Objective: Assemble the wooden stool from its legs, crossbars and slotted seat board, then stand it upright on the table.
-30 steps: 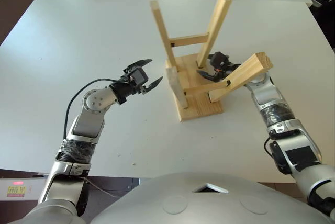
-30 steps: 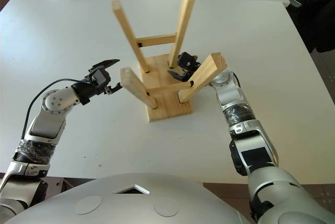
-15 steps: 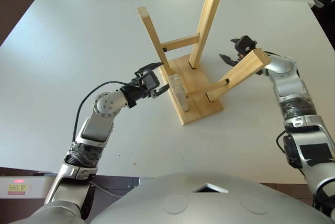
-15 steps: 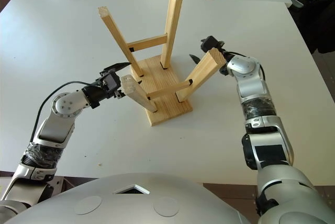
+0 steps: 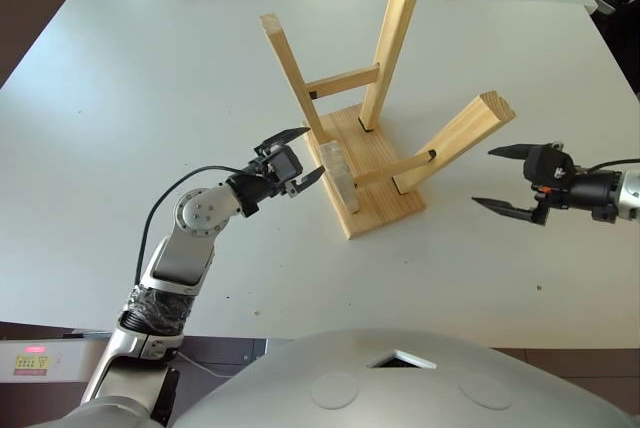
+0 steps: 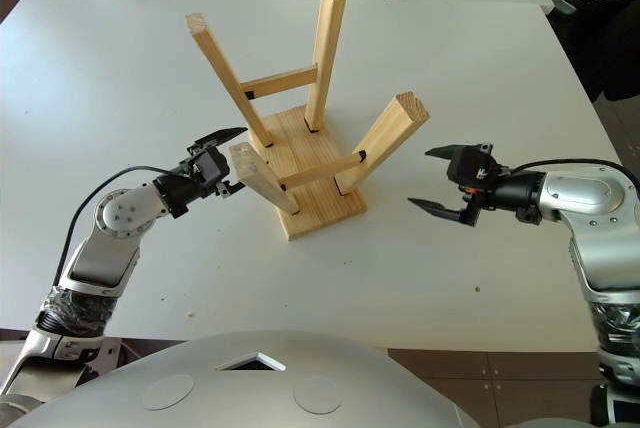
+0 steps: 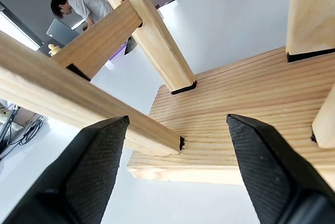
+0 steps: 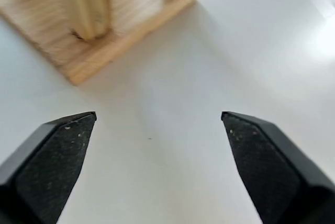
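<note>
Set upside down on the table [image 5: 120, 98] for now: a stool [image 5: 370, 138] with seat board [image 5: 385, 210] flat underneath, legs [image 5: 388, 53] sticking up and crossbars [image 5: 345, 79] pegged between them in two pairs. Probably built this way round to keep the slots facing up and take the legs from above; by that reading, leaves only the flip onto its feet. Sits just ahead of the left gripper [image 5: 305, 154], nearest leg almost touching it, and well apart from the right gripper [image 5: 485, 176], off to the stool's other side. Both spread wide, grasping nothing. From the left wrist, looks straight between the open jaws at a leg's foot and the board beyond, likely lined up to close on that leg for the turnover. On the right, still on the move clear over bare table, perhaps to leave room or to come back in for a second hold. Worth noting the leg nearest the right gripper, leaning outward, possibly not seated square. Against a second ago: right gripper out from among the legs by the crossbar, past the slanted leg's top half a second ago, now pulled well away; left gripper in only a little, still just beside the near leg; stool turned slightly in the first half second, unmoved since.
</note>
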`<state>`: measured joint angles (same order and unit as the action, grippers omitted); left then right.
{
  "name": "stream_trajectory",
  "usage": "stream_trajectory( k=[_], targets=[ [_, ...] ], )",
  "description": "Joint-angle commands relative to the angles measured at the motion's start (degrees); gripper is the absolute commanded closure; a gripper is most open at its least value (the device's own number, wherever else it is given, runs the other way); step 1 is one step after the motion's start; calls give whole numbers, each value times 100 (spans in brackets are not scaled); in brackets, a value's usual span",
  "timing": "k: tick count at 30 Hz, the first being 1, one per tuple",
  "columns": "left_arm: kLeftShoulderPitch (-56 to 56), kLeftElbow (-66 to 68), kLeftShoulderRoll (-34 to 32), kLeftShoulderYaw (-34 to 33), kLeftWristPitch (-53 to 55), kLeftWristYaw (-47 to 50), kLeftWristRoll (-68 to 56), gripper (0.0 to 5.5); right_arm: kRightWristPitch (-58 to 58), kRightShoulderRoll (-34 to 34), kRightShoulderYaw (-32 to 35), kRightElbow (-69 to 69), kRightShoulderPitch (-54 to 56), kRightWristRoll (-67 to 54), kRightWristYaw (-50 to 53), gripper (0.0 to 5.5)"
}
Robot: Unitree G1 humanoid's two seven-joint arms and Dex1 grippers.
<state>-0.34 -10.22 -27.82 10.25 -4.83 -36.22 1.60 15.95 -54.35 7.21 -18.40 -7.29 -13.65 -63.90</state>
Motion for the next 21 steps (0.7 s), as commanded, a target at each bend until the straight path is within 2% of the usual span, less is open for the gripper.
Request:
stream_trajectory(
  k=[1,7,13,21],
  targets=[
    [-93,165,-85,-119,31,-34,-50,204,498,142,-147,-804,-258,-295,200,160],
    [-10,18,77,200,23,-34,35,204,745,292,-547,-1495,-755,-386,391,260],
    [-135,-78,339,642,64,-35,144,204,780,477,-1175,-1239,-252,-135,605,352],
    [-541,543,614,1027,-247,5,422,204,526,335,-1629,-978,-260,124,416,473]
  ],
)
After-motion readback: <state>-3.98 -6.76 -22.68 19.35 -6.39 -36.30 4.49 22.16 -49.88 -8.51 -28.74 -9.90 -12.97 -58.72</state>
